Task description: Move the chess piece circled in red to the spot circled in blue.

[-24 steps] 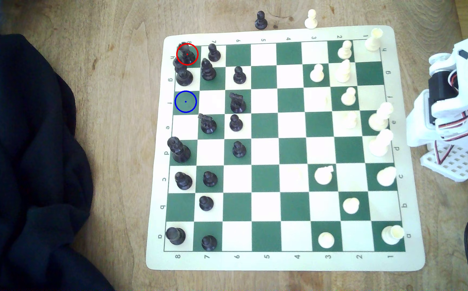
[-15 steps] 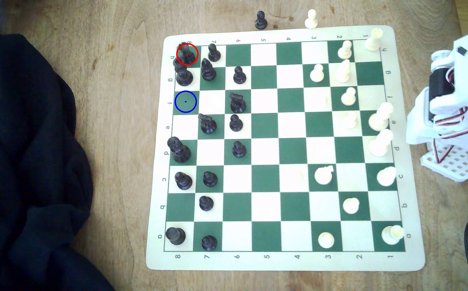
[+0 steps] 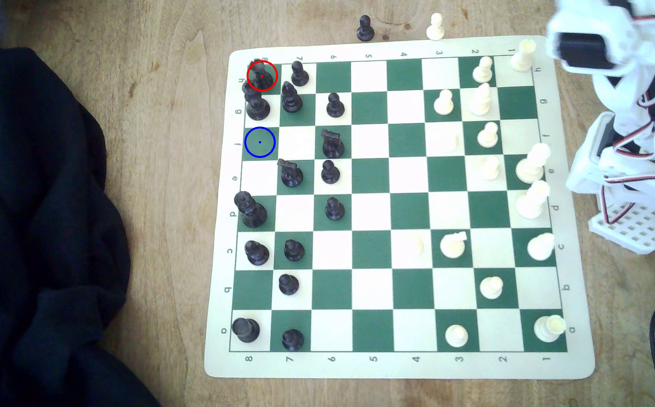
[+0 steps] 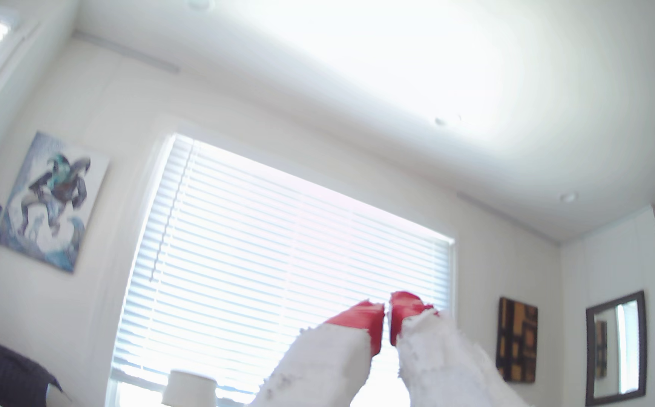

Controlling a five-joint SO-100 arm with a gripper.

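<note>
Hand (image 4: 387, 309) points up at ceiling, red tips together, empty.

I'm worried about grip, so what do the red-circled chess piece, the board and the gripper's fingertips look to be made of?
The red-circled piece looks like black moulded plastic with a dull sheen. The board seems a thin, matte roll-up mat, vinyl perhaps, judging by its rounded corners and slightly wavy edge. The gripper has white, rough, probably printed plastic fingers; the fingertips wear a smooth red covering, possibly tape or rubber.
</note>
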